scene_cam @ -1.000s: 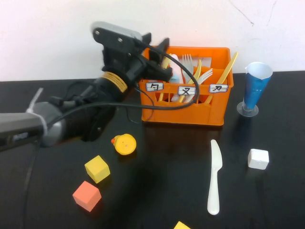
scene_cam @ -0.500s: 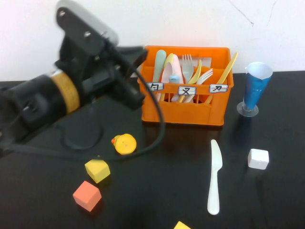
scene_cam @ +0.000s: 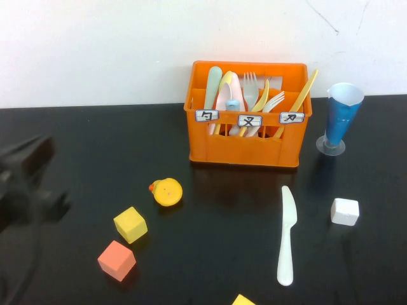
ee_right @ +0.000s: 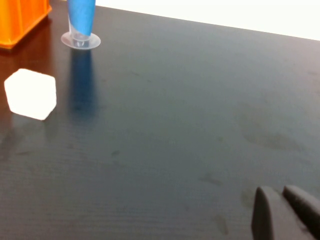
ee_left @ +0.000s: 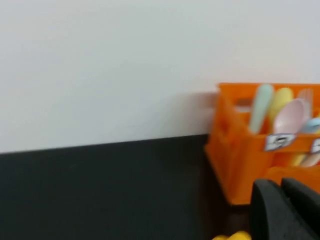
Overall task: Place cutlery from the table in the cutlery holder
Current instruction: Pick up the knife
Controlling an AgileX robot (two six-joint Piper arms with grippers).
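Pink spoon (scene_cam: 230, 101) stands upright in the left compartment of the orange cutlery holder (scene_cam: 245, 150), at 12 o'clock on the table (scene_cam: 210, 254). Cream knife (scene_cam: 286, 235) lies flat on the table at 5 o'clock from the holder, handle toward the camera, nothing touching it. Left gripper (ee_left: 286, 207) is at the 9 o'clock edge, fingers pressed together, holding nothing. Right gripper (ee_right: 283, 212) hangs above bare table, well off from the white cube (ee_right: 31, 93) and blue cup (ee_right: 81, 22), fingers together, empty.
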